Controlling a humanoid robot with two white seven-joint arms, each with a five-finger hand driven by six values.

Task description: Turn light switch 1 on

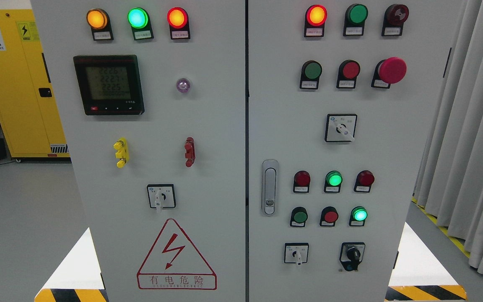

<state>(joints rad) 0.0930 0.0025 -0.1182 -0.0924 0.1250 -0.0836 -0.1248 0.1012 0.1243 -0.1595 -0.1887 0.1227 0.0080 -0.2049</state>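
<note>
a big grey electrical cabinet [208,138] with two doors was seen from the front. no robot hand was in view, so it could not be told whether the hands were open or closed.

on the left door, three round lamps were lit at the top: an orange lamp [97,19], a green lamp [137,18] and a red lamp [177,18]. below them a black meter screen [108,84] with faint numbers was seen, and a small clear lamp [183,85] beside it. lower down, a yellow clip [120,152] and a red clip [189,152] were fixed. under these a small rotary switch [161,196] was set, with its white knob pointed down. a red warning triangle [176,254] with a lightning sign was stuck at the bottom.

on the right door, many round lamps and buttons were lined up in rows. a big red mushroom button [391,70] was seen near the top right. three more switches were found there: an upper rotary switch [341,128], a lower white switch [296,253] and a black knob switch [352,255]. the small labels could not be read, so it could not be told which one was light switch 1. a silver door handle [269,187] was set at the door's left edge.

a yellow cabinet [19,79] stood behind on the left, and grey curtains [472,126] hung on the right.
</note>
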